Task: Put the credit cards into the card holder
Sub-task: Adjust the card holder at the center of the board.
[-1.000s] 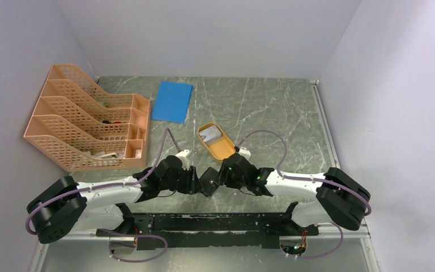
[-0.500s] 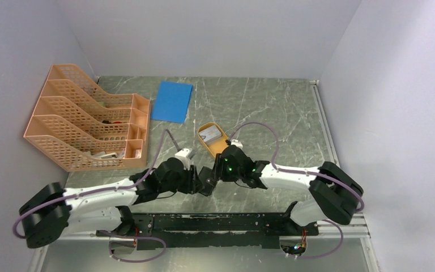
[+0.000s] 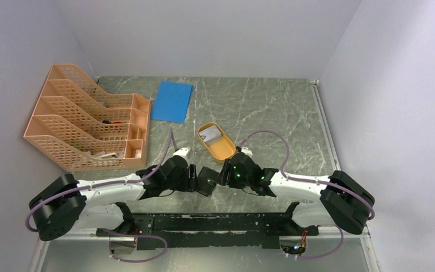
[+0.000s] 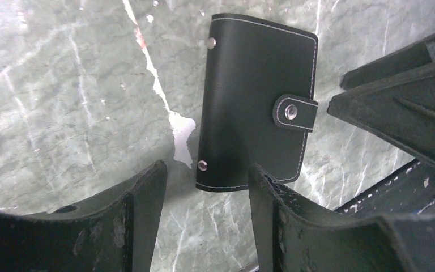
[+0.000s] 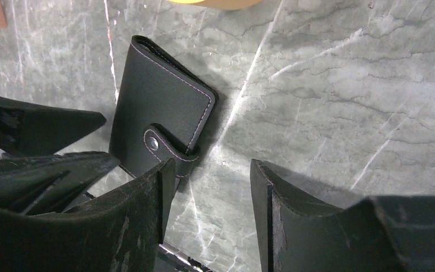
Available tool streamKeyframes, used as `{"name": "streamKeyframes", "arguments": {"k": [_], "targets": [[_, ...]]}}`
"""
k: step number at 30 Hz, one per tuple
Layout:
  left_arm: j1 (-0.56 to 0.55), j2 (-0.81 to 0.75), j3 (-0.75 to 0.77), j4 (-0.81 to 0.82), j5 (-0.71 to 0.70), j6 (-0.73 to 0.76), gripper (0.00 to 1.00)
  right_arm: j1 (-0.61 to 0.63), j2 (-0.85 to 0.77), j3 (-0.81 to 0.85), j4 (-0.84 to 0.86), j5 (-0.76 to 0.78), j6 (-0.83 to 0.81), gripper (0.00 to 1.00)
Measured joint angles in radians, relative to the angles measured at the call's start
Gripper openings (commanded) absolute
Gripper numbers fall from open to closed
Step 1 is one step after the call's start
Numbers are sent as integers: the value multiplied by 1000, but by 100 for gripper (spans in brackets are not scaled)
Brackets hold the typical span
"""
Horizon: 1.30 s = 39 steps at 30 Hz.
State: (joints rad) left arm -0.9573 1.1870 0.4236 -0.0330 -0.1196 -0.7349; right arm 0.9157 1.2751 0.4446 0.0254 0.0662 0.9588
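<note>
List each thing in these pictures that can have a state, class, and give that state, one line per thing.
card holder: closed, strap snapped, flat on the table.
credit cards: in the orange dish, not yet in the holder.
orange dish: upright, holding the cards.
left gripper: open, over the holder's edge, gripping nothing.
right gripper: open, beside the strap, holding nothing.
blue sheet: lying flat.
file rack: standing, small items inside.

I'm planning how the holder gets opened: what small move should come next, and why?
Probably lower and close the left gripper on the card holder's near end to steady it. It lies flat on the table, snap strap fastened; both grippers stand open, holding nothing, the right gripper nearest the strap.
</note>
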Motion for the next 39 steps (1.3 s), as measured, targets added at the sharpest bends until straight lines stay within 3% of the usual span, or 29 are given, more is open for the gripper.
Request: {"name": "streamKeyframes", "arguments": {"k": [10,19,30,39], "targets": [[-2,82,-8,141,158,24,57,0,-48,1,-25,37,21,58],[-36,100,-12,191,235,50,50,0,-119,71,-166,108,-72,60],[-38,-59,-8,107,98,40,49,30,-121,129,-231,121,-154,58],[-3,18,53,92,63,19,38,185,32,232,-279,235,-150,53]]}}
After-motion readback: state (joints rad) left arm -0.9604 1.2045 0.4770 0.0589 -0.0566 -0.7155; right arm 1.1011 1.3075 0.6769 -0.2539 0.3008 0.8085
